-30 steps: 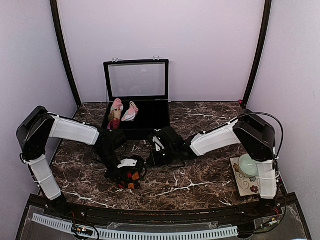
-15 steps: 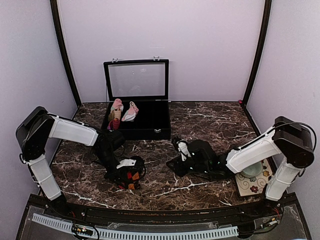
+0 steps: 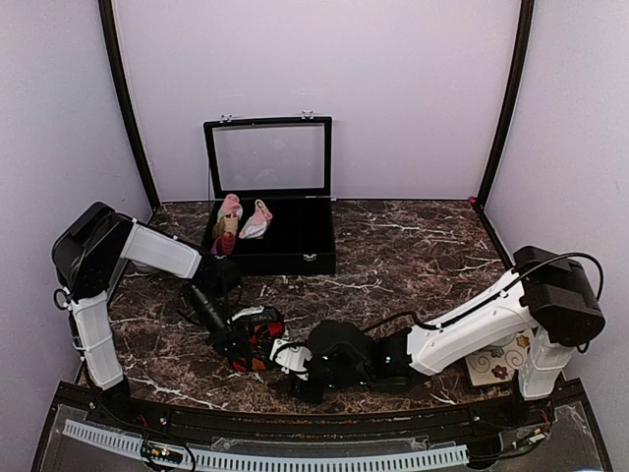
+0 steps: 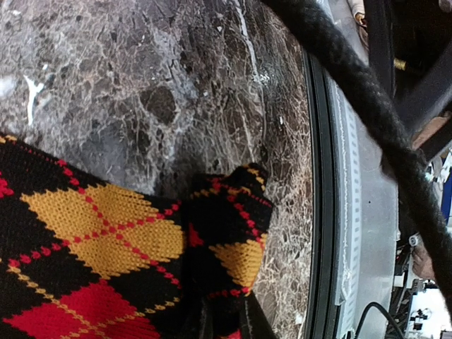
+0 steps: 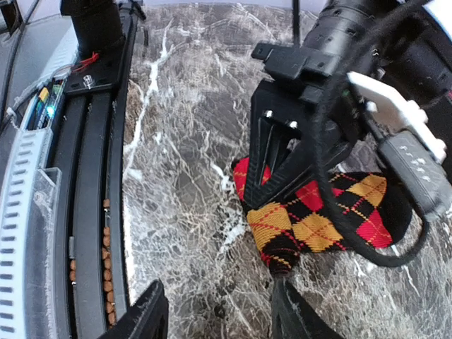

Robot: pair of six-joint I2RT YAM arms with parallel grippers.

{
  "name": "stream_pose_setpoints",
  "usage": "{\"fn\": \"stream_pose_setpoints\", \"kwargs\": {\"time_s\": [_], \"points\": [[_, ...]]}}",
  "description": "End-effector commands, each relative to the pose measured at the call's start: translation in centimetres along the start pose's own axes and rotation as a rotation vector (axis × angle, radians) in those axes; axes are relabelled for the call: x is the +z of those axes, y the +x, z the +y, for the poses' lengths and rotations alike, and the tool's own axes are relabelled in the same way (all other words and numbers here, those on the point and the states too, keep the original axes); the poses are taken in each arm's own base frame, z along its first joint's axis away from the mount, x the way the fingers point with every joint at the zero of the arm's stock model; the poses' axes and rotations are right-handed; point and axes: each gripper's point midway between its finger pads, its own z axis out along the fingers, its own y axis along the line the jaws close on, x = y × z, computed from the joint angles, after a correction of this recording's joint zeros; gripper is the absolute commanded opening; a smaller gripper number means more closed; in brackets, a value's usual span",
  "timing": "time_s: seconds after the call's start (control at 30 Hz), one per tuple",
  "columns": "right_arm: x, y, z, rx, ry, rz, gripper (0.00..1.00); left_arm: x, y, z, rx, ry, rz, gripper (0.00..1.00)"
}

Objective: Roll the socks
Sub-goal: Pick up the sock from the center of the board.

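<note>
The black argyle sock (image 3: 261,341) lies bunched on the marble near the front left. My left gripper (image 3: 236,332) is shut on it; in the left wrist view the sock (image 4: 106,240) fills the lower left and the gripper (image 4: 222,323) pinches its fold. In the right wrist view the sock (image 5: 318,215) sits under the left gripper's black fingers (image 5: 282,141). My right gripper (image 5: 219,314) is open and low, just in front of the sock's tip, holding nothing. It also shows from above (image 3: 295,359). The pink sock (image 3: 258,220) lies in the black case.
An open black case (image 3: 295,241) with a glass lid stands at the back, with an upright pink-topped roll (image 3: 227,226) inside. A floral mat (image 3: 486,369) lies at the right. The metal rail (image 5: 85,212) runs along the near table edge, close to my right gripper.
My right arm swung from the table's middle out to the right, then to the front beside the argyle sock, and its jaws opened. My left arm shifted slightly, still gripping the sock.
</note>
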Motion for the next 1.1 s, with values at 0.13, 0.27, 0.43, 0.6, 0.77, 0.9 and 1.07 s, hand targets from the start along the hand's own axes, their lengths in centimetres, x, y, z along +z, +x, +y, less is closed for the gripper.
{"fn": "stream_pose_setpoints", "kwargs": {"time_s": [0.13, 0.27, 0.43, 0.6, 0.77, 0.9, 1.07], "points": [[5.0, -1.2, -0.4, -0.252, -0.001, 0.030, 0.49, 0.7, 4.2, 1.8, -0.107, -0.044, 0.180, 0.02], [6.1, -1.9, -2.2, -0.268, 0.018, 0.015, 0.47, 0.6, 3.9, 2.0, -0.097, -0.050, 0.186, 0.02], [7.2, -1.3, -2.8, -0.285, 0.011, 0.050, 0.40, 0.5, 3.7, 1.9, -0.094, -0.041, 0.178, 0.02], [7.7, 1.5, -2.5, -0.261, -0.021, 0.110, 0.27, 0.3, 3.2, 1.8, -0.080, -0.049, 0.160, 0.03], [7.9, 4.7, -2.9, -0.216, -0.007, 0.169, 0.23, -0.5, 2.3, 1.5, -0.028, -0.085, 0.126, 0.10], [8.1, 5.7, -3.5, -0.165, -0.006, 0.186, 0.13, -1.2, 1.6, 0.4, 0.017, -0.084, 0.091, 0.16], [8.1, 7.3, -3.9, -0.078, -0.038, 0.233, 0.00, -2.7, 0.6, -0.8, 0.101, -0.151, 0.012, 0.60]]}}
